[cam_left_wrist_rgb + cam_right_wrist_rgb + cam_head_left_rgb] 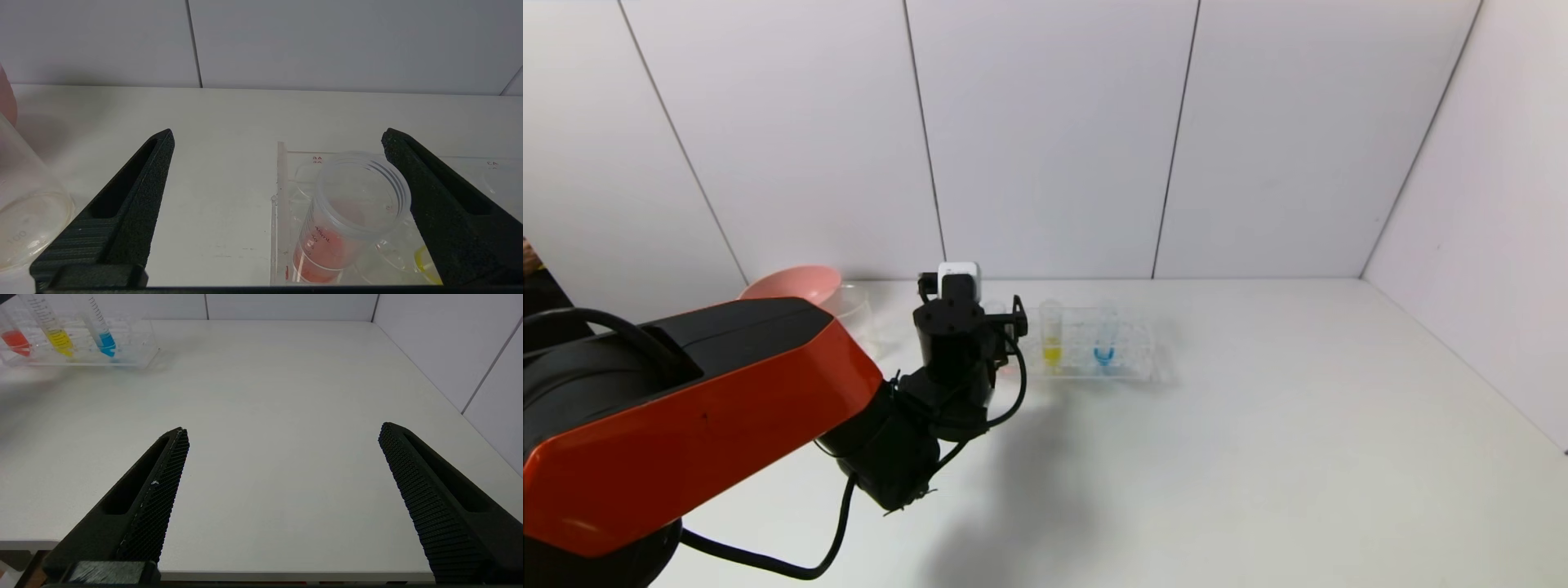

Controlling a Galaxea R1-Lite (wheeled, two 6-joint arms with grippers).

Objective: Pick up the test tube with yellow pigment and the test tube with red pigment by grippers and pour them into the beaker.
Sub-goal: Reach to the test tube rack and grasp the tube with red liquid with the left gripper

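Three tubes stand in the clear rack at the far middle of the desk, long axes near vertical, conical bottoms down, mouths up. In the right wrist view they lean slightly: the test tube with red pigment, the test tube with yellow pigment beside it, then the blue tube.

The left claw is spread wide over the rack's left end — the red tube's open mouth sits between its fingers, nearer the right one, not visibly touching either. The beaker stands at the claw's 9 o'clock, the pink bowl behind it.

The right claw hangs spread over the desk's near edge, holding nothing, well apart from the rack.
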